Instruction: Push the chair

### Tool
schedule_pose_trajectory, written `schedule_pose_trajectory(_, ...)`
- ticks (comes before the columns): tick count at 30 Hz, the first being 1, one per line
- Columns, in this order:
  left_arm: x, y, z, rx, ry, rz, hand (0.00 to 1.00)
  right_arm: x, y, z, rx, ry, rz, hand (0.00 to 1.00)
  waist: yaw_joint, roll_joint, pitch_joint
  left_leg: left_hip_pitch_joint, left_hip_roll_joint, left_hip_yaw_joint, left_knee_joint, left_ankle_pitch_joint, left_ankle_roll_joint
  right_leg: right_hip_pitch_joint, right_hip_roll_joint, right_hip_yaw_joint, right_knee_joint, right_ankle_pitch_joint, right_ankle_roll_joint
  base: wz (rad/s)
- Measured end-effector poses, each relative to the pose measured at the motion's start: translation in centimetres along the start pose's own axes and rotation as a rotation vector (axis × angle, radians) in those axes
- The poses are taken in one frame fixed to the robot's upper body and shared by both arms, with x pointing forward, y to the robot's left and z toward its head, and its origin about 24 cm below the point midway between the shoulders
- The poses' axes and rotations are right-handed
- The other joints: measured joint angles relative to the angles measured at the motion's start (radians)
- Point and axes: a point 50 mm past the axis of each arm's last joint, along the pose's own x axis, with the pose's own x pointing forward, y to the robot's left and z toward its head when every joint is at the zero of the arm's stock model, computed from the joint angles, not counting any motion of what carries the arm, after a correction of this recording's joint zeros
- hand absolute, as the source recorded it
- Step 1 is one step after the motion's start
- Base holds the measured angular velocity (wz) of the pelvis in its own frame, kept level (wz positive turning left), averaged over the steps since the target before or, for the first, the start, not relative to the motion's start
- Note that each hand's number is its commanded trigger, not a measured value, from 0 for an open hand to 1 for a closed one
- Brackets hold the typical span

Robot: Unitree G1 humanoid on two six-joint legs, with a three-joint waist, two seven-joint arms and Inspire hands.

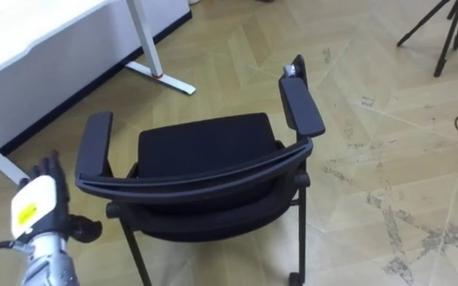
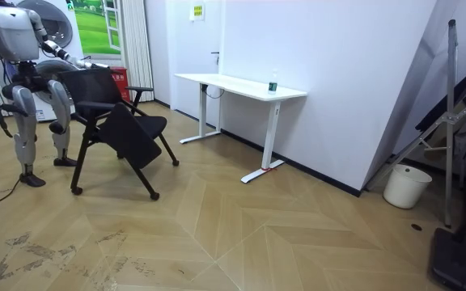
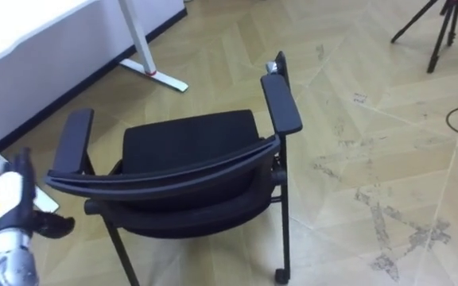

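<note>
The desk (image 1: 42,36) is cut off at the upper left edge, the tripod (image 1: 449,36) at the upper right. The seat of the chair (image 1: 205,147) hides its front legs.

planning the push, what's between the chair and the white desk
Only bare wooden floor between the chair and the white desk, clear in the room view.

Silver forearm; left hand (image 1: 43,184) black, white-yellow tag.
</note>
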Motion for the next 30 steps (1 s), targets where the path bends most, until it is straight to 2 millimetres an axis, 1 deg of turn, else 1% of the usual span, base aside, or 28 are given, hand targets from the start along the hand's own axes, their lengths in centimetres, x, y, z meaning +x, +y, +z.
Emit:
schedule_pose_trajectory(3,0.0,-0.4,0.2,0.057,-0.022,-0.078,0.0,0.0,0.1,0.3,-0.002,-0.012,0.008,0.0,-0.003,0.0,0.0004,-0.006,0.0,-0.004,0.004,0.0,0.0,-0.002,0.0,0.005,0.0,0.0,0.0,0.02)
schedule_pose_trajectory(4,-0.1,-0.8,0.5,0.082,-0.034,-0.126,0.0,0.1,0.3,0.5,-0.016,-0.015,0.017,0.0,-0.007,0.003,0.0013,-0.011,0.0,-0.006,0.007,0.0,0.0,-0.004,0.0,0.006,0.001,0.0,0.0,0.08)
schedule_pose_trajectory(6,-0.2,-1.1,0.9,0.117,-0.045,-0.199,0.0,0.2,0.7,1.2,-0.034,-0.029,0.032,0.0,-0.015,0.01,0.0058,-0.022,-0.001,-0.009,0.015,0.0,0.0,-0.008,0.0,0.004,0.001,0.001,-0.001,0.08)
schedule_pose_trajectory(7,-0.2,-1.2,0.8,0.132,-0.046,-0.234,0.0,0.3,1.1,1.8,-0.046,-0.04,0.042,0.0,-0.026,0.018,0.0077,-0.033,-0.001,-0.015,0.022,0.0,0.0,-0.009,0.0,-0.003,0.001,0.001,-0.002,0.1)
schedule_pose_trajectory(10,0.0,-0.9,0.7,0.174,-0.063,-0.313,0.0,0.3,1.1,2.6,-0.096,-0.057,0.042,0.0,-0.039,0.043,0.0039,-0.039,-0.002,-0.024,0.026,0.001,0.001,-0.007,0.0,-0.008,0.001,0.002,-0.003,0.11)
schedule_pose_trajectory(12,0.1,-0.5,0.8,0.187,-0.07,-0.361,0.0,0.2,0.7,3.1,-0.106,-0.068,0.04,0.0,-0.049,0.056,0.0062,-0.042,-0.003,-0.03,0.029,0.001,0.001,-0.005,0.0,-0.008,0.001,0.002,-0.002,0.11)
schedule_pose_trajectory(13,0.2,-0.3,0.9,0.199,-0.073,-0.385,0.0,0.2,0.4,3.4,-0.115,-0.076,0.035,0.0,-0.055,0.063,0.009,-0.044,-0.004,-0.033,0.032,0.001,0.001,-0.005,0.0,-0.008,0.001,0.002,-0.002,0.09)
schedule_pose_trajectory(14,0.2,0.0,1.1,0.222,-0.081,-0.411,0.0,0.1,0.1,3.6,-0.117,-0.079,0.03,0.0,-0.058,0.069,0.0089,-0.046,-0.004,-0.037,0.035,0.001,0.001,-0.005,0.0,-0.009,0.001,0.001,-0.002,0.08)
schedule_pose_trajectory(17,0.2,0.4,1.6,0.248,-0.093,-0.456,0.0,0.1,-0.5,3.5,-0.119,-0.066,0.013,0.0,-0.059,0.068,0.0107,-0.049,-0.006,-0.046,0.038,0.001,0.002,-0.007,0.0,-0.007,0.0,0.001,-0.002,0.09)
schedule_pose_trajectory(21,0.4,1.2,1.9,0.282,-0.113,-0.476,0.0,0.1,-0.6,3.4,-0.117,-0.061,0.007,0.0,-0.058,0.065,0.0128,-0.053,-0.006,-0.049,0.043,0.001,0.003,-0.011,0.0,-0.006,0.0,0.001,-0.002,0.01)
schedule_pose_trajectory(23,0.5,1.7,2.1,0.292,-0.123,-0.485,0.0,0.1,-0.7,3.4,-0.117,-0.063,0.001,0.0,-0.057,0.062,0.0151,-0.058,-0.007,-0.049,0.047,0.002,0.003,-0.014,0.0,0.004,0.0,0.0,-0.001,0.0)
schedule_pose_trajectory(26,0.5,2.0,2.4,0.295,-0.135,-0.485,0.0,0.1,-0.7,3.5,-0.117,-0.065,-0.003,0.0,-0.052,0.06,0.015,-0.073,-0.008,-0.049,0.056,0.002,0.004,-0.025,0.0,0.015,0.0,0.0,-0.002,0.0)
schedule_pose_trajectory(30,0.5,2.1,2.5,0.293,-0.138,-0.492,0.0,0.1,-0.7,3.5,-0.105,-0.066,-0.003,0.0,-0.05,0.061,0.0146,-0.076,-0.008,-0.049,0.057,0.002,0.004,-0.028,0.0,0.019,0.0,0.0,-0.002,0.0)
